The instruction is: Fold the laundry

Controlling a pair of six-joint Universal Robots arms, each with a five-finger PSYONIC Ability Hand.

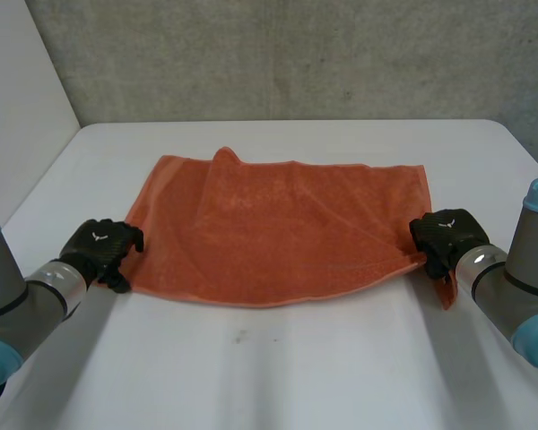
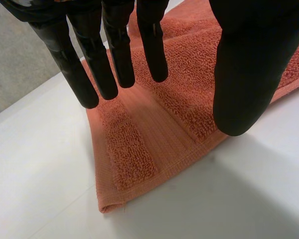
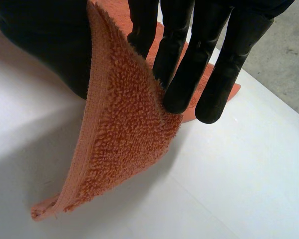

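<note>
**Item: orange towel** (image 1: pixel 278 228). It lies spread on the white table (image 1: pixel 278 367), mostly flat, with a small raised fold at its far edge. One near corner lies beneath the left fingertips. The other near corner sits between the right fingers and thumb.

**Left hand** (image 1: pixel 99 249). Its fingers (image 2: pixel 117 50) are straight and the thumb (image 2: pixel 249 74) stands apart from them, grasping nothing. The towel's banded hem lies flat under the fingertips. Whether they touch the cloth cannot be told.

**Right hand** (image 1: pixel 444 235). Its fingers (image 3: pixel 189 64) pinch the towel corner against the thumb (image 3: pixel 50 45). The pinched corner is raised off the table, and its tip hangs below the fingertips.
</note>
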